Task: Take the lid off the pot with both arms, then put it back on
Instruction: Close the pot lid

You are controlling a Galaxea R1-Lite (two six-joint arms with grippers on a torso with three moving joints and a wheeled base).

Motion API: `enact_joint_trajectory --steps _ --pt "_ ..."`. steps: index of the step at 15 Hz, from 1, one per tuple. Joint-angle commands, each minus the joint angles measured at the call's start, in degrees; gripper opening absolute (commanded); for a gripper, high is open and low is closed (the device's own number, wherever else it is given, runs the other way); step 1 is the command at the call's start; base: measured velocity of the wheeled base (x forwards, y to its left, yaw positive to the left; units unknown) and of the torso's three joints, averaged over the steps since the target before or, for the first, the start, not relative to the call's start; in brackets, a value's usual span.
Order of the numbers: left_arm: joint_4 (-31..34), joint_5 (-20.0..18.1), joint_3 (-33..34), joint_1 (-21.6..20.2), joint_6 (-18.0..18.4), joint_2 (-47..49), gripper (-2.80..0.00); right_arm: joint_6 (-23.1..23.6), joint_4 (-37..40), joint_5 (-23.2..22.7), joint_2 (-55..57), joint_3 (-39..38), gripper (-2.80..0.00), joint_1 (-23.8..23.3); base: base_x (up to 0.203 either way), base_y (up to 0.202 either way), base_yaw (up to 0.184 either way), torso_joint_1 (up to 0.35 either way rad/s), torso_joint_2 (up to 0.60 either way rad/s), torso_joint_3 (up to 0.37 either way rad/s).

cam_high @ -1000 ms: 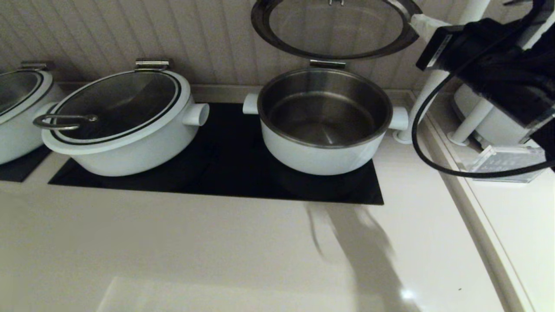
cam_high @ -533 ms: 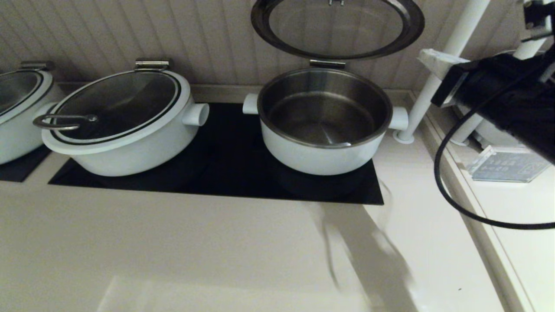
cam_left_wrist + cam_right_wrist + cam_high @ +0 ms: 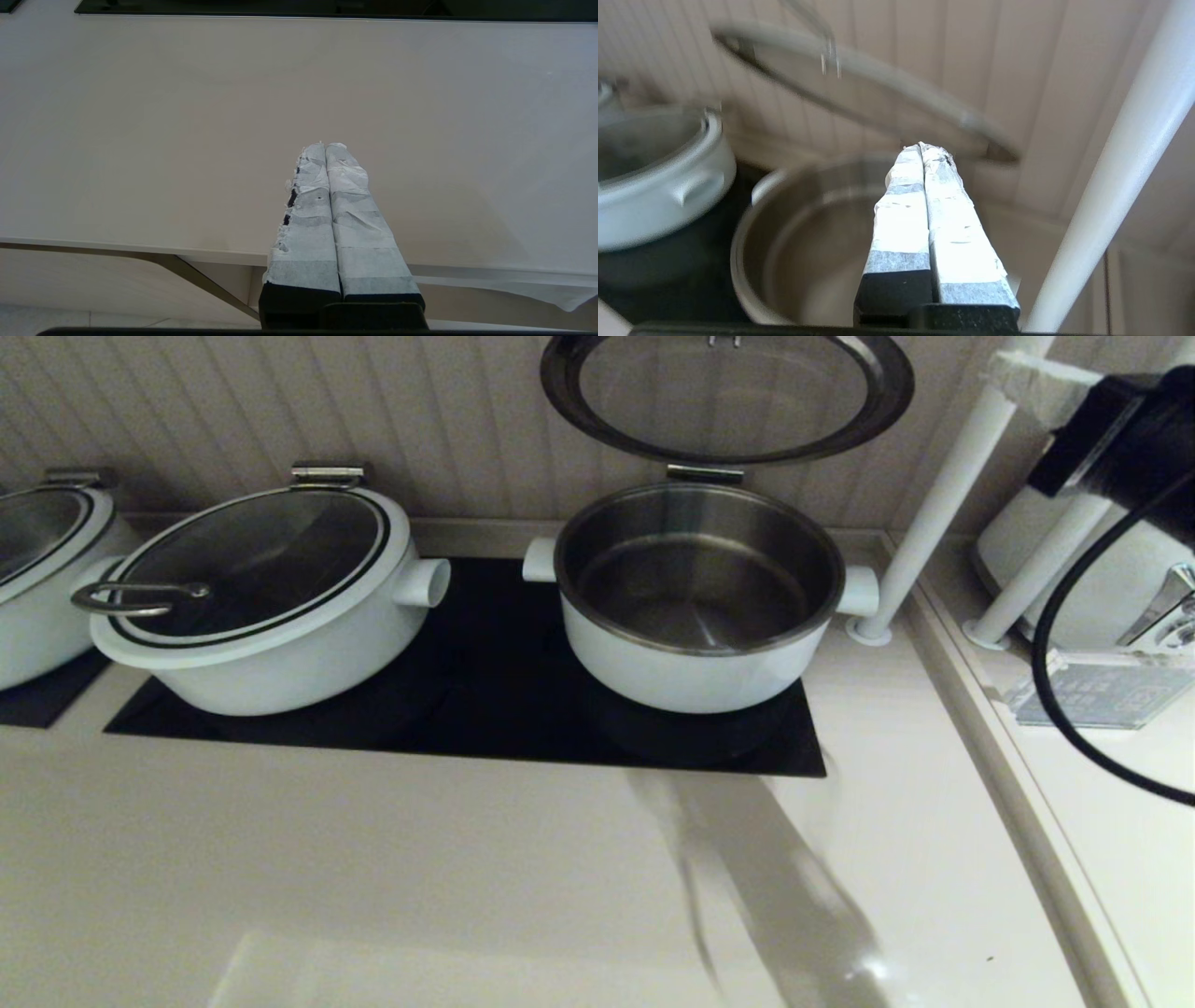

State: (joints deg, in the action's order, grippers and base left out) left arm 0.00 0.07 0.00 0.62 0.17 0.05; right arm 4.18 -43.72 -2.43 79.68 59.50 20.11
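The pot point(image 3: 695, 681) is white and deep with a steel inside, and it stands open on the black cooktop point(image 3: 485, 709). Its glass lid point(image 3: 724, 401) stands tilted up behind it on a hinge at the back rim. My right gripper point(image 3: 1013, 369) is shut and empty, high at the right, apart from the lid's right edge. In the right wrist view the gripper point(image 3: 923, 147) points over the pot point(image 3: 808, 242) toward the raised lid point(image 3: 878, 74). My left gripper point(image 3: 325, 145) is shut and empty over bare counter near its front edge, out of the head view.
A wider white pot point(image 3: 261, 607) with a loop-handled lid stands left on the cooktop, and another pot point(image 3: 37, 579) at far left. A white pole point(image 3: 943, 485) rises right of the pot. A white appliance point(image 3: 1102, 588) and a clear sign point(image 3: 1102, 695) sit beyond a raised ledge.
My right gripper has drawn away from the lid's right rim, dipping down to the right and then rising. The lid stays tilted open, and the pots have not moved.
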Motion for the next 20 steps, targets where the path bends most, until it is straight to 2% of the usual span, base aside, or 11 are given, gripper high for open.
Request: enact_joint_trajectory --steps 1,6,11,17,20 --pt "-0.1 0.0 0.0 0.0 -0.1 0.0 -2.80 0.0 1.8 0.0 1.7 7.1 -2.80 -0.1 0.000 0.000 0.000 0.000 0.00 0.000" --pt "0.0 0.0 0.0 0.0 0.0 0.0 -2.80 0.4 5.3 -0.8 10.2 20.5 -2.80 -0.5 0.000 0.000 0.000 0.000 0.00 0.000" --pt "0.0 0.0 0.0 0.0 0.0 0.0 -2.80 6.2 5.1 -12.3 15.9 22.4 -2.80 -7.5 0.000 0.000 0.000 0.000 0.00 0.000" --pt "0.0 0.0 0.0 0.0 -0.1 0.0 -2.80 6.7 5.3 -15.4 22.9 34.1 -2.80 -10.2 0.000 0.000 0.000 0.000 0.00 0.000" --pt "0.0 0.0 0.0 0.0 0.0 0.0 -2.80 6.7 5.3 -15.9 25.5 37.4 -2.80 -10.8 0.000 0.000 0.000 0.000 0.00 0.000"
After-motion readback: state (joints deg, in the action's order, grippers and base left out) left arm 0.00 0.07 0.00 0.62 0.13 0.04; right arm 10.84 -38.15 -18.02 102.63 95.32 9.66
